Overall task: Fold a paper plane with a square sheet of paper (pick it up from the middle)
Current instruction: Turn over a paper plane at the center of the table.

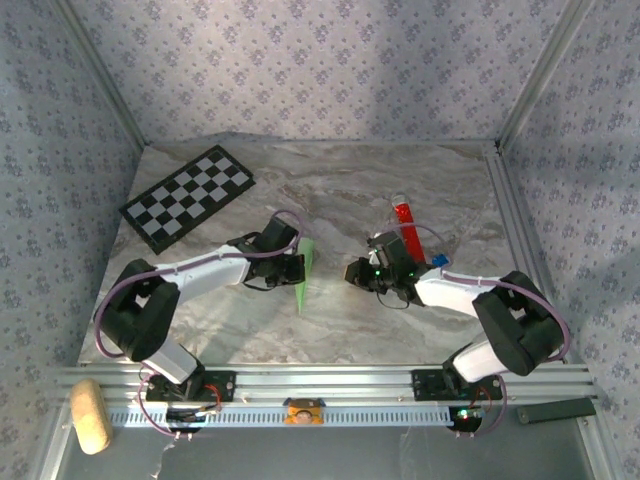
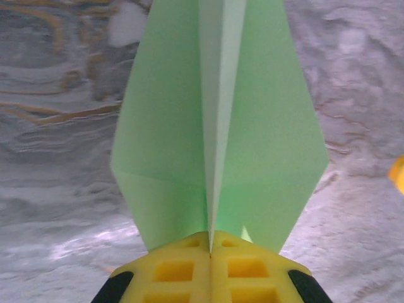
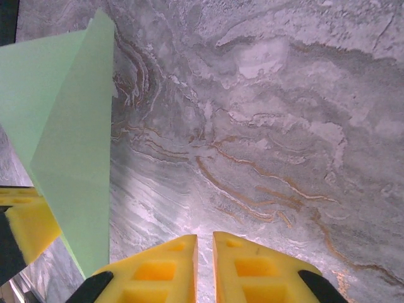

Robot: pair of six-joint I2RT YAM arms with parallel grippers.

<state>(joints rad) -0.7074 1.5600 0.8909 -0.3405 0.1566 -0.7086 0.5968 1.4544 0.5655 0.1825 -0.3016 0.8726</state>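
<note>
The paper plane (image 1: 304, 272) sits just left of the table's (image 1: 400, 310) middle, between the two grippers in the top view. There it reads as a slim green sliver. Its long axis runs roughly from 12 to 6 o'clock, tipped slightly toward 7. The narrow point aims at 6 o'clock, toward the arm bases, and the wider end lies at 12. Whether its lower edge touches the marble I cannot tell.

The left gripper (image 1: 296, 268) reaches in from 9 o'clock and meets the plane about midway along its length. In the left wrist view its yellow fingers (image 2: 183, 268) are pressed together, pinching the centre fold of the plane (image 2: 265, 145). The two wings spread out to either side of the crease. The paper narrows toward 12 o'clock of that view and runs off the top edge.

The right gripper (image 1: 353, 272) hangs at 3 o'clock of the plane, near it but apart. In the right wrist view its fingers (image 3: 252, 271) stand nearly together over bare marble, with a thin slit between them and nothing in it. The plane (image 3: 69, 158) rises at 9 o'clock of that view.

The red tube (image 1: 404, 213) lies at 1 o'clock of the right gripper. The checkerboard (image 1: 187, 197) lies at 10 o'clock of the plane, well apart.
</note>
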